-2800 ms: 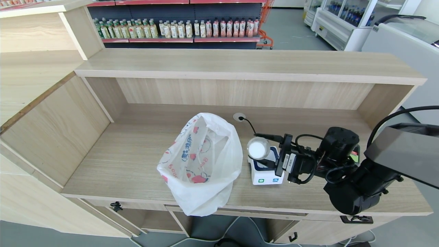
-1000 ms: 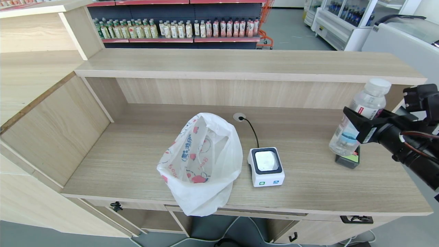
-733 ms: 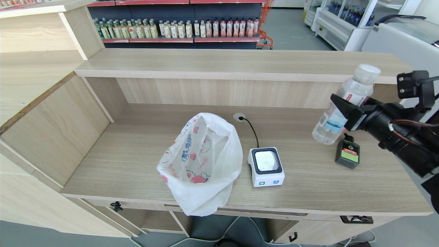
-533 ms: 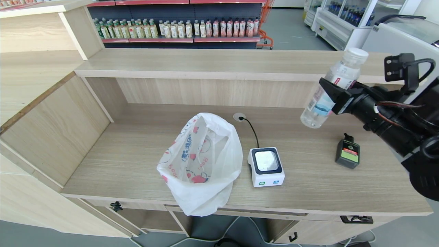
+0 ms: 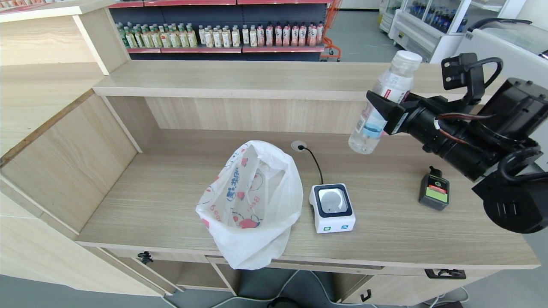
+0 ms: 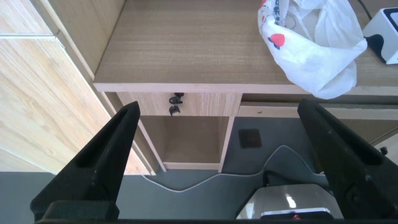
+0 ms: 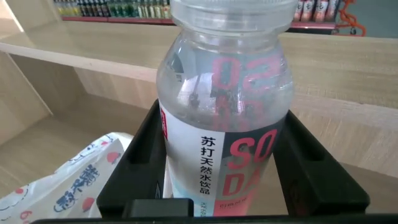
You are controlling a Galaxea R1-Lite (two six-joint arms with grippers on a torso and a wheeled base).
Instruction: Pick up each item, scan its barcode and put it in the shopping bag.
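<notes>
Water bottle (image 5: 391, 83) gripped, tilted, in right fingers (image 5: 387, 114), high over the tabletop (image 5: 171, 192), well behind the scanner (image 5: 332, 207). My left fingers (image 6: 99, 168) spread, empty. I should carry the bottle straight to the bag (image 5: 250, 201) and let go in it.

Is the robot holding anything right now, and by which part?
The right end effector grips the water bottle around its labelled middle. The left end effector is open, holding nothing.
</notes>
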